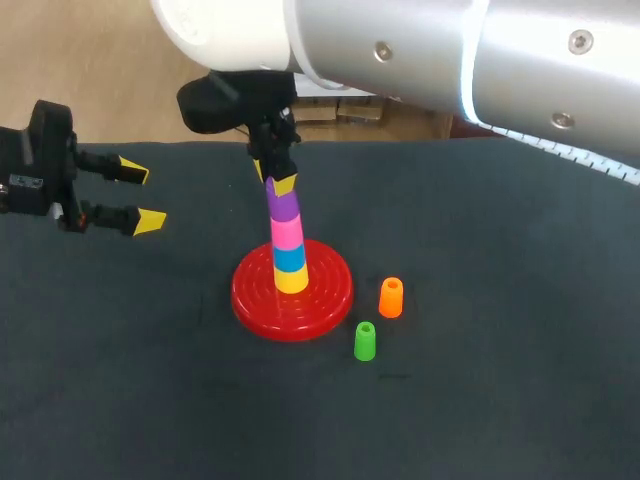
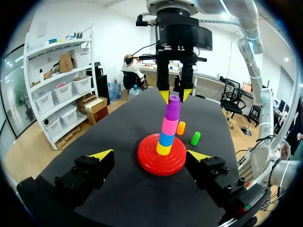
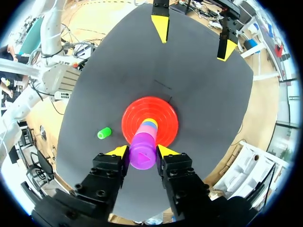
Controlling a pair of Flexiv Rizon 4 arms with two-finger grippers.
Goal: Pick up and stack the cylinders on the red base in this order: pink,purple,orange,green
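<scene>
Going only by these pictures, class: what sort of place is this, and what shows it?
Probably a robotics lab bench: over a dark table, the right gripper is shut on the purple cylinder atop the stack on the red base, and the left gripper hangs open off to the side.

The work surface is a single table covered with a matte, dark grey sheet that lies flat across its whole top. In the head view the surface runs from the near side to a straight far edge. In the right wrist view the tabletop outline shows rounded corners. A short thin line marks the covering towards its near side. Lighting on the surface is even and diffuse, and shadows on it are soft.
</scene>
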